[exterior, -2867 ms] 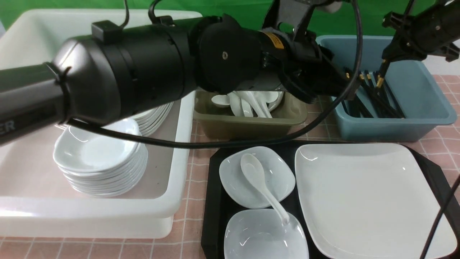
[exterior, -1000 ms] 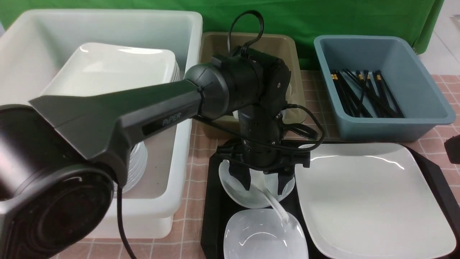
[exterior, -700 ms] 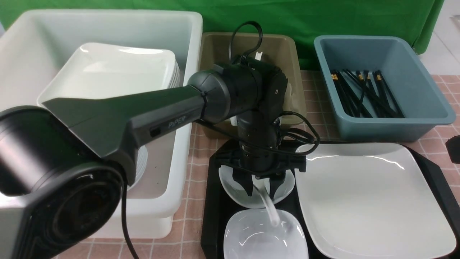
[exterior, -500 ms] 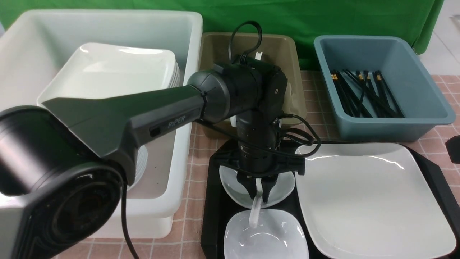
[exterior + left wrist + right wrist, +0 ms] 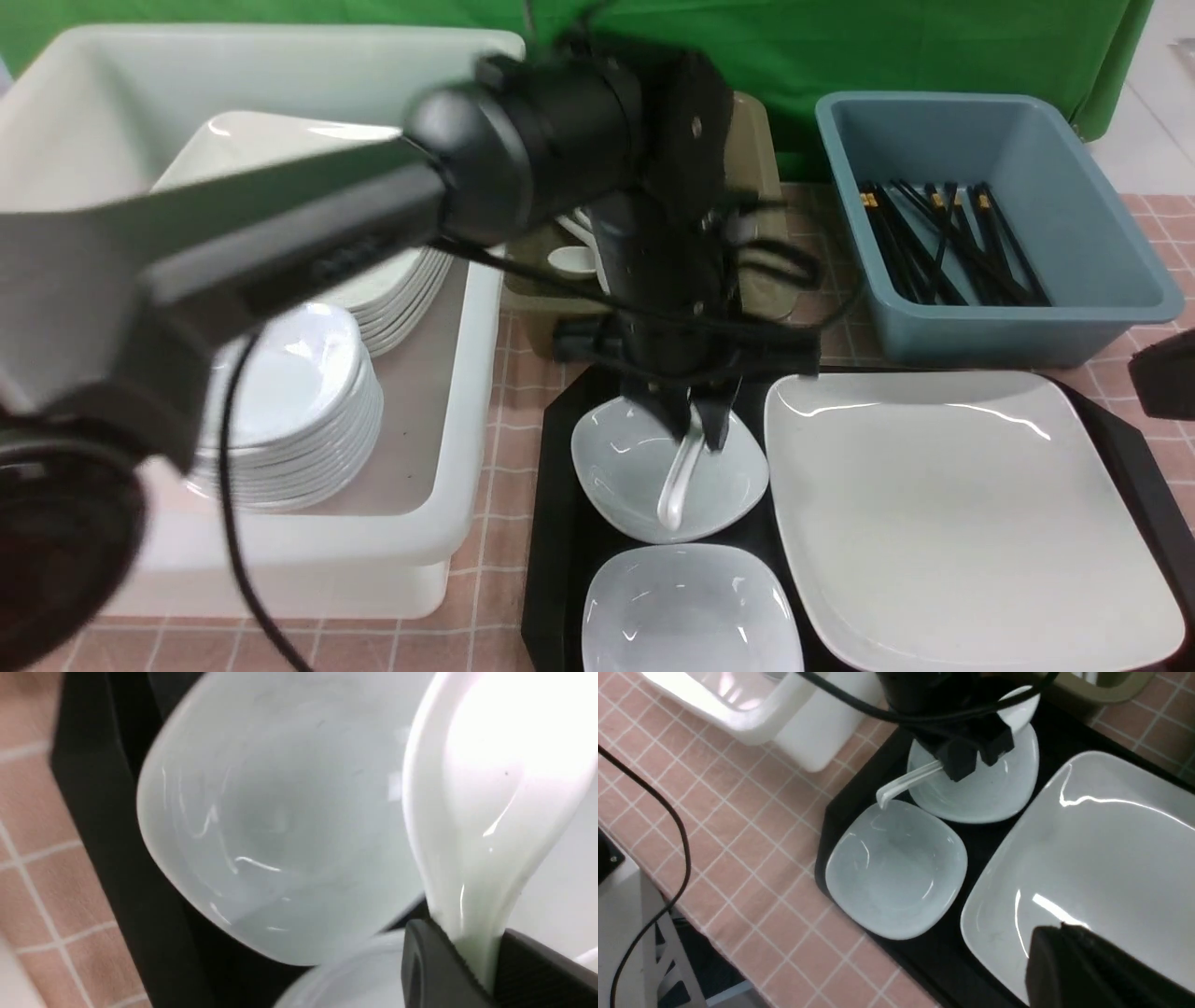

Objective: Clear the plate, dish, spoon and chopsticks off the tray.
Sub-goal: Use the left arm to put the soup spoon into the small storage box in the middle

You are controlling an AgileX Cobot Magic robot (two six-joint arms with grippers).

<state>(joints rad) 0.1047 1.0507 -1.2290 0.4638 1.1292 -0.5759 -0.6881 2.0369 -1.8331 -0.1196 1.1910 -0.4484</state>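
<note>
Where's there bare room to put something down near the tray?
Bare: the plate, the near dish, the cloth strip between white tub and tray, the blue tub right of the chopsticks. Crowded: the tray's floor, mostly covered.

front: forward, high over tray point(image 5: 554, 523) | left wrist: close, seemingly downward | right wrist: farther, same tray

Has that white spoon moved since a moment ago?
Yes. The spoon, clamped in the left gripper, has lifted off the near dish where its handle rested and now hangs over the far dish.
</note>
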